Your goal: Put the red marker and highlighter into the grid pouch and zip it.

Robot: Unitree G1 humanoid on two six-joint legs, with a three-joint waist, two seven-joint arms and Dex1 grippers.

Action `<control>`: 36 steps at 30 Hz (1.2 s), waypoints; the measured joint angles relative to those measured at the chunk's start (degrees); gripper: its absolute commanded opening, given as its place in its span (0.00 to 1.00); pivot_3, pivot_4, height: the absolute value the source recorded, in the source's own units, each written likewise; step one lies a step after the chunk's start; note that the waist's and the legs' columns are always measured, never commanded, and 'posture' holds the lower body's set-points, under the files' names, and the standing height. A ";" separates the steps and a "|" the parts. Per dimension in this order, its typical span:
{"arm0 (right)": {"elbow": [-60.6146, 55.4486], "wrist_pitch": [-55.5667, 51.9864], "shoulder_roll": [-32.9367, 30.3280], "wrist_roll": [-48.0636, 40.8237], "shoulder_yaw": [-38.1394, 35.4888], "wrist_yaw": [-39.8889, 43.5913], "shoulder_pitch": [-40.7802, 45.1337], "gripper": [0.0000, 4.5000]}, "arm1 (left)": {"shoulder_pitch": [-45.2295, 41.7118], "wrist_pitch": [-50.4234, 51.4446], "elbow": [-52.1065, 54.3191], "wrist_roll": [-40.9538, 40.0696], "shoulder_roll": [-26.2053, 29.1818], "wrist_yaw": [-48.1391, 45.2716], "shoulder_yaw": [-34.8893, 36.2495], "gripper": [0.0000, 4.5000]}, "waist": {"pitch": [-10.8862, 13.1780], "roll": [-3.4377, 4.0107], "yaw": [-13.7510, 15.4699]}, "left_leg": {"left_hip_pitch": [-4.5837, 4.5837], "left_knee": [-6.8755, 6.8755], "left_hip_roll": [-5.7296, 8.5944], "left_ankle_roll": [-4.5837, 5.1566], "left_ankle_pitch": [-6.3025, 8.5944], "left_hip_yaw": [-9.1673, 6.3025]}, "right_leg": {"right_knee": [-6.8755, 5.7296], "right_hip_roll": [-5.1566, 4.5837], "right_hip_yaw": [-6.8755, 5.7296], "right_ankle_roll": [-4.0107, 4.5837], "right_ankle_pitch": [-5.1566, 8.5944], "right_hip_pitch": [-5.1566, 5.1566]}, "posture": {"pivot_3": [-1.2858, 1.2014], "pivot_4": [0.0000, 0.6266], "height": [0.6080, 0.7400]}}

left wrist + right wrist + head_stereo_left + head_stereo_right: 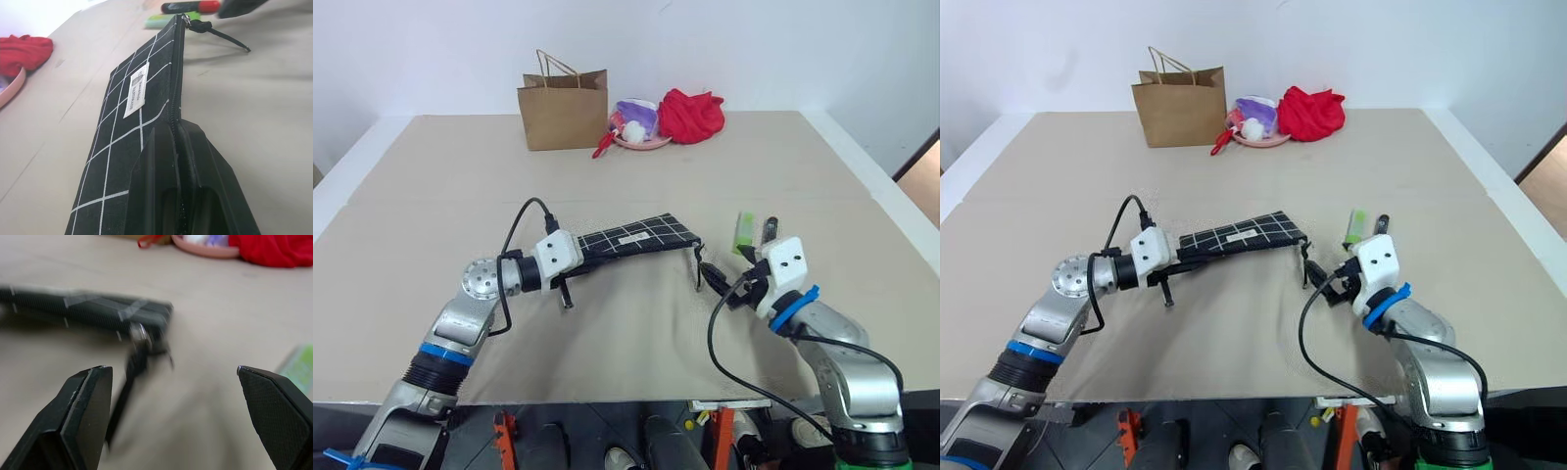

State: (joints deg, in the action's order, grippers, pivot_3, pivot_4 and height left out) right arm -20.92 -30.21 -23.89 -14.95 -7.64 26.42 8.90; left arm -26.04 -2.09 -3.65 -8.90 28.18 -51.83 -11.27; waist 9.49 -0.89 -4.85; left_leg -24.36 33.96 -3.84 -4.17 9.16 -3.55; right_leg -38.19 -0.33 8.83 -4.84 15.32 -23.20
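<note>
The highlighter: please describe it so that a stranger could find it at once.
On the beige table, look just ahead of the right gripper. The highlighter lies there, beside a red marker. It is the stubby light-green one, while its neighbour is red and black.

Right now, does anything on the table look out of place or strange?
Yes. The left gripper holds the grid pouch up by one end, zipper apparently closed, while the highlighter and red marker lie outside on the table.
</note>
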 measured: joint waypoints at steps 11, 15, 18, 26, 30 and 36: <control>3.76 -3.04 3.68 0.01 3.60 -2.95 2.56 0.98 | 0.31 1.11 0.38 -0.13 -0.30 0.11 0.14 0.00 | 0.00 0.00 0.37 | -0.10 -0.01 0.00 0.00 0.01 0.00 | 0.01 0.00 0.00 -0.04 0.08 -0.03 | 0.52 0.24 1.00; 3.87 -3.04 3.80 -0.01 3.53 -3.17 2.48 0.76 | 0.30 1.34 0.42 -0.26 -0.55 0.15 0.43 0.00 | 0.00 0.00 0.34 | -0.09 0.00 0.00 0.00 0.01 -0.01 | 0.01 0.00 0.00 -0.04 0.07 -0.03 | 0.52 0.24 1.00; 4.42 -2.81 4.11 0.04 3.56 -3.19 2.83 0.43 | 0.13 1.34 0.42 -0.37 -1.10 0.20 0.52 0.00 | 0.00 -0.01 0.34 | -0.09 0.00 0.00 0.00 0.01 -0.01 | 0.01 0.00 0.00 -0.04 0.07 -0.03 | 0.52 0.24 1.00; 5.97 -1.67 4.29 1.07 5.02 -3.77 3.48 0.01 | -0.52 1.33 0.42 -0.29 -2.04 0.30 0.61 0.00 | 0.00 0.00 0.34 | -0.10 -0.01 0.00 0.00 0.01 0.00 | 0.01 0.00 0.00 -0.04 0.08 -0.03 | 0.52 0.24 1.00; 6.45 -1.07 3.45 1.93 5.75 -3.38 3.95 0.01 | -0.47 1.33 0.42 -0.12 -2.03 0.53 0.61 0.00 | 0.00 0.00 0.33 | -0.10 -0.01 0.01 0.00 0.01 -0.01 | 0.01 0.00 0.00 -0.04 0.07 -0.04 | 0.52 0.24 1.00; 5.95 -1.79 1.84 2.32 8.37 -1.69 5.70 0.01 | 0.00 1.34 0.94 -0.11 -2.02 1.13 0.62 0.00 | 0.00 0.00 0.33 | -0.09 0.00 0.01 0.00 0.01 -0.01 | 0.01 0.00 0.00 -0.04 0.07 -0.03 | 0.52 0.24 1.00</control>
State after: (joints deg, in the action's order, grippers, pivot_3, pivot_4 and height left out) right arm -14.97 -31.99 -22.05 -12.63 0.73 24.73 14.60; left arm -26.03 -0.76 -2.71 -9.01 26.16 -50.70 -10.66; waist 9.50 -0.90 -4.51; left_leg -24.45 33.96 -3.83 -4.17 9.16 -3.55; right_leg -38.17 -0.33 8.83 -4.88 15.40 -23.23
